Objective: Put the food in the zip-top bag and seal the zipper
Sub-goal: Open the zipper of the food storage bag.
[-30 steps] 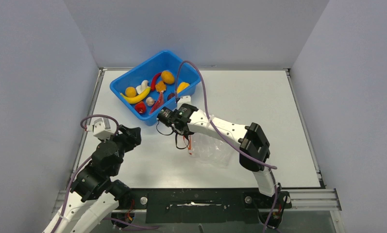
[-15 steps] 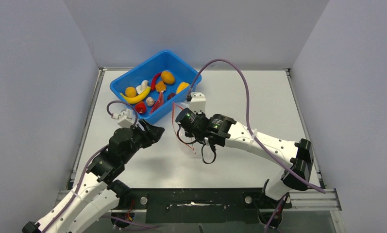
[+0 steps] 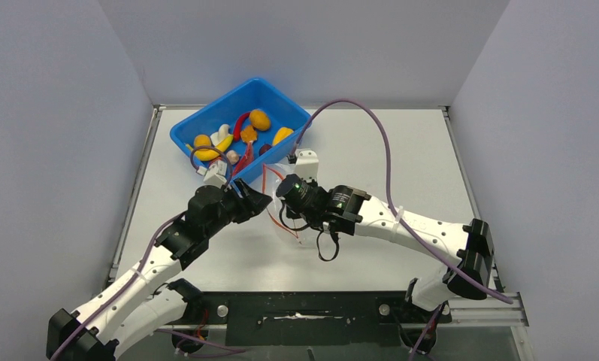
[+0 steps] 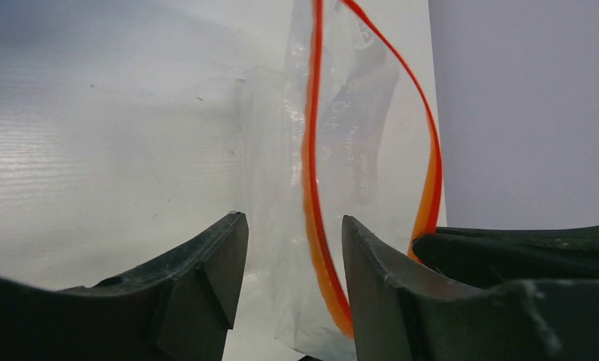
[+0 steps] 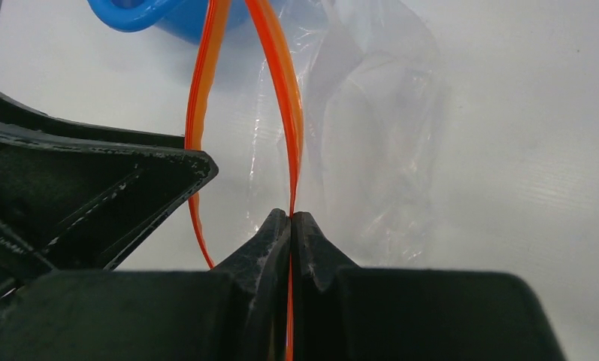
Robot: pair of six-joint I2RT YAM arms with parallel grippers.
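The clear zip-top bag [image 5: 371, 135] is held up over the table with its mouth spread open. My right gripper [image 5: 291, 218] is shut on one side of the red-orange zipper [image 5: 285, 98]. My left gripper [image 4: 294, 226] is open, and the other zipper strip [image 4: 311, 188] runs between its fingers without being pinched. In the top view the left gripper [image 3: 260, 201] and right gripper [image 3: 285, 188] face each other across the bag mouth [image 3: 270, 207]. The food, such as the yellow banana [image 3: 219, 144], an orange lump [image 3: 259, 119] and the red chili [image 3: 240, 120], lies in the blue tub [image 3: 213, 105].
The blue tub stands at the back left of the white table [image 3: 401, 158], just behind both grippers. Grey walls close the table on three sides. A purple cable [image 3: 371, 120] arcs over the right arm.
My left arm has reached forward and right from the near left to the bag mouth. My right arm has swung its gripper round and lifted the bag mouth off the table.
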